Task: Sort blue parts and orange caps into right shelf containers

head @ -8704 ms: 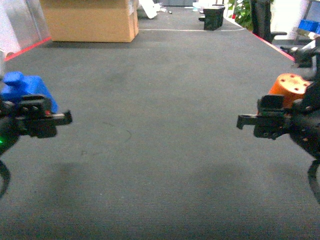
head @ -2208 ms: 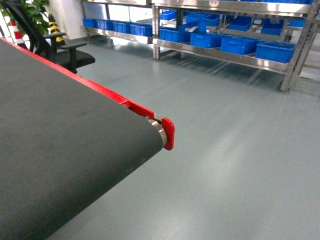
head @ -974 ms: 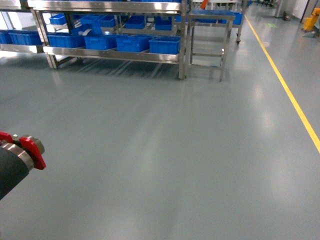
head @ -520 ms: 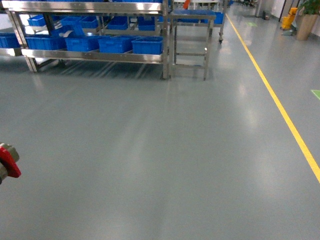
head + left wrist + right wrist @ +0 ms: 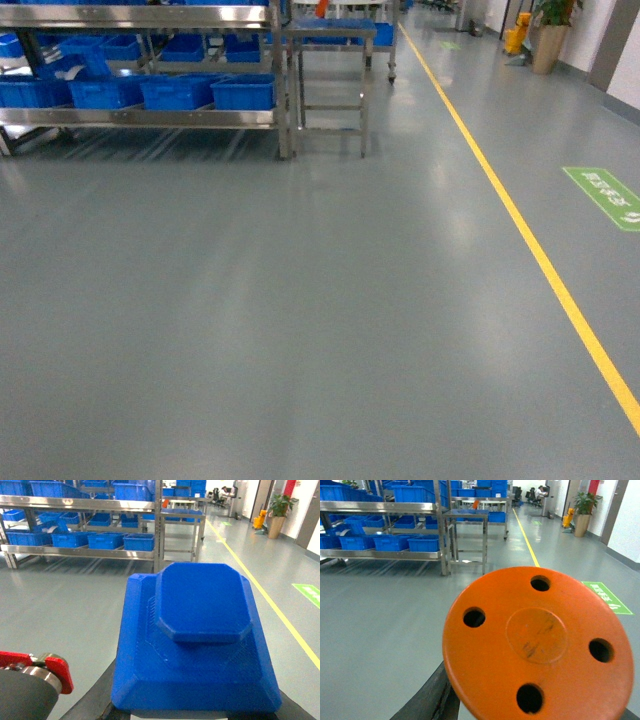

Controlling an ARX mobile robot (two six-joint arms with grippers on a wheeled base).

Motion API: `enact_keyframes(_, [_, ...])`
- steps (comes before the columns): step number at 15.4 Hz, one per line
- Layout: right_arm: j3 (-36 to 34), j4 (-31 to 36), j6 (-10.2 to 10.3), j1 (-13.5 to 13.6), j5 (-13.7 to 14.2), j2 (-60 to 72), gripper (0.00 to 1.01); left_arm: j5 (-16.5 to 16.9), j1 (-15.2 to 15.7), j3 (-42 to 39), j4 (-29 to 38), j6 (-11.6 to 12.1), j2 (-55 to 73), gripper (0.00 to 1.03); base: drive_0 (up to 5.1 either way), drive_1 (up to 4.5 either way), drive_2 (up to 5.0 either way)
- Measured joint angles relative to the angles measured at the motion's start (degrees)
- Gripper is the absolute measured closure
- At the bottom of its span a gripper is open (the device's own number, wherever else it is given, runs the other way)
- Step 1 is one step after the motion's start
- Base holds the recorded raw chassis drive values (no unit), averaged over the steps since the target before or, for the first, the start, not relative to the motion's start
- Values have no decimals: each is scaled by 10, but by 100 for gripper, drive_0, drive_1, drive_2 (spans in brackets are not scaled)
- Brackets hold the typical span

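Turning away from the dark worktop, the robot now faces the steel shelf of blue plastic crates [image 5: 243,93]. Left hand holds a chunky blue part [image 5: 195,645]; right hand holds a round orange cap [image 5: 540,645].

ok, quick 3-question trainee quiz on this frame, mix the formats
1. True or false: the orange cap shows four holes in its face.
2. What does the left claw carry? A) blue part B) cardboard box C) nothing
3. Fill in: the yellow floor line runs to the ___ of the shelf holding the blue crates in the head view.

Key: 1 true; 2 A; 3 right
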Motion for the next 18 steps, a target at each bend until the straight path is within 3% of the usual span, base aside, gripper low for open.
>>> enact_keyframes(8, [0, 0, 0, 0, 0, 0, 57, 0, -1, 0, 1, 0, 0, 61, -165, -165, -165])
enact_keyframes(18, [0, -1, 0, 0, 0, 0, 57, 0, -1, 0, 0, 0, 0, 61, 8, 421, -406])
